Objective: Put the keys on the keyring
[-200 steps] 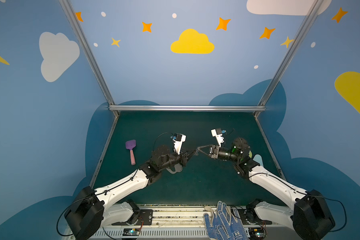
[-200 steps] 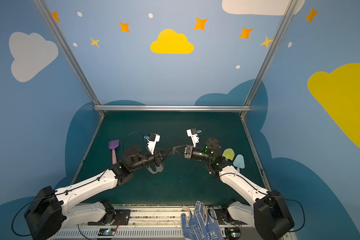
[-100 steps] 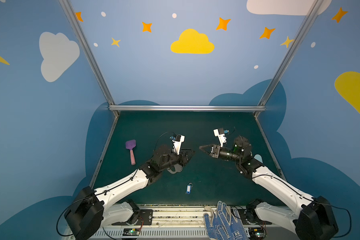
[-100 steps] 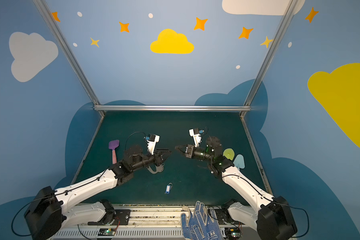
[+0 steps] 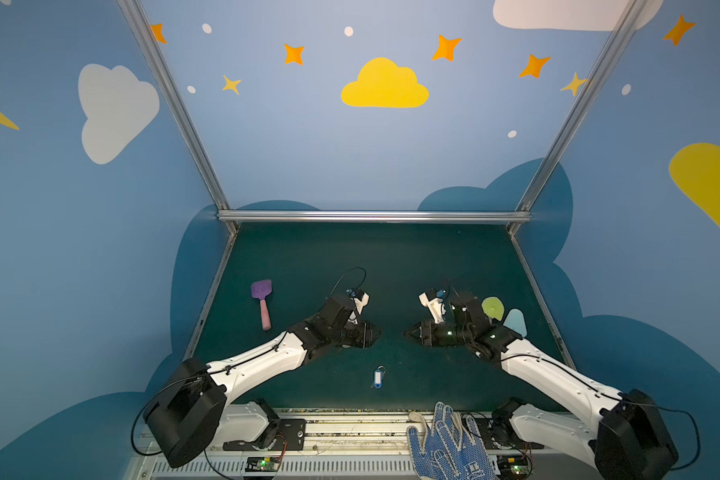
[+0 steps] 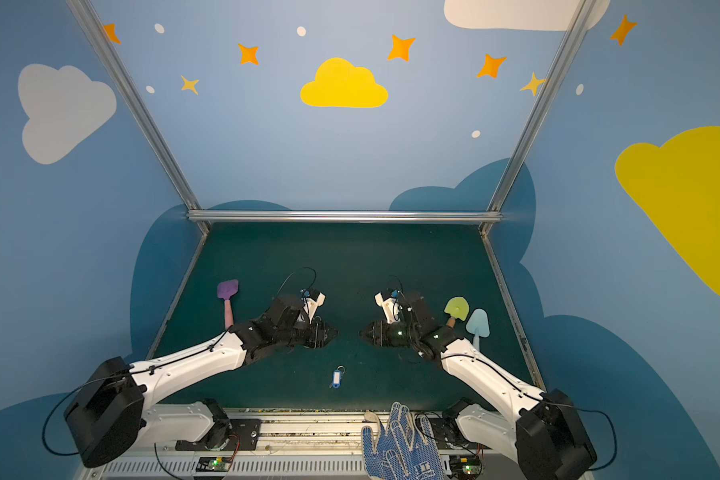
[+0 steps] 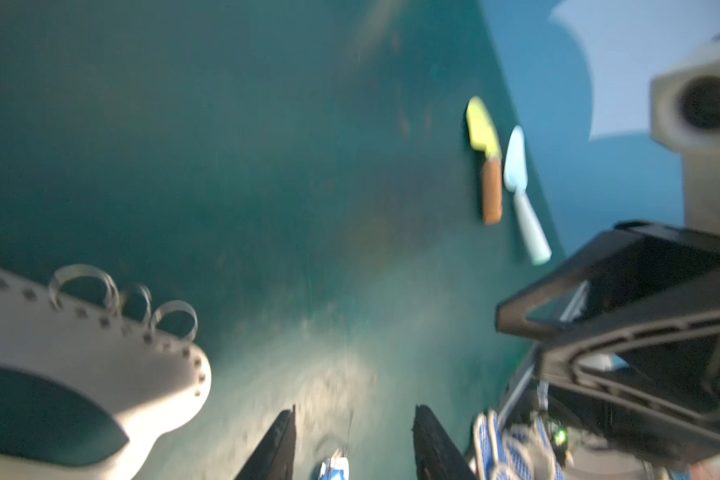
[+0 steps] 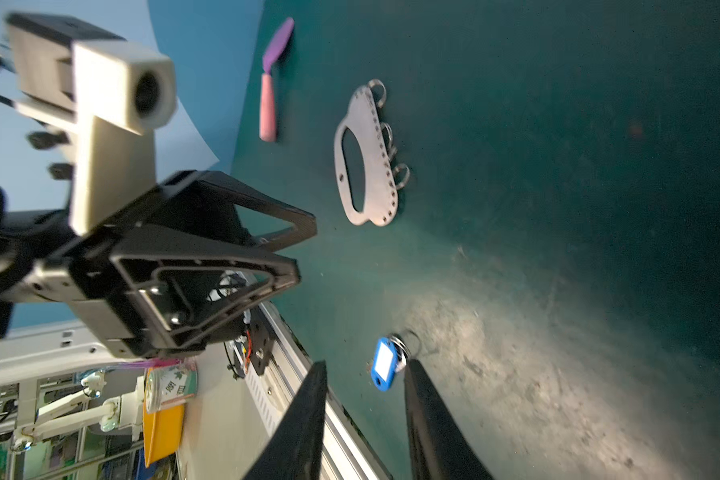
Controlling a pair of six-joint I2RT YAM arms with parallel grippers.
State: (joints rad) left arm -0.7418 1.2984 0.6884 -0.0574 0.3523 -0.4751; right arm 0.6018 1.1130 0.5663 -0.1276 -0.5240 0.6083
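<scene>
A robotics lab test cell: cloud-and-star painted walls (image 5: 350,145), aluminium frame (image 5: 373,216), green mat (image 5: 391,257), cluttered shelving (image 8: 59,436) beyond.

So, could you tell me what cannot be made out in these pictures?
- keyring: hidden by the left arm in both top views; blurred and edge-cut in the left wrist view.
- key tag: label too small in both top views; blurred, edge-cut in the left wrist view.
- Its ring and key: partly behind a finger of the right pincer in the right wrist view.
</scene>
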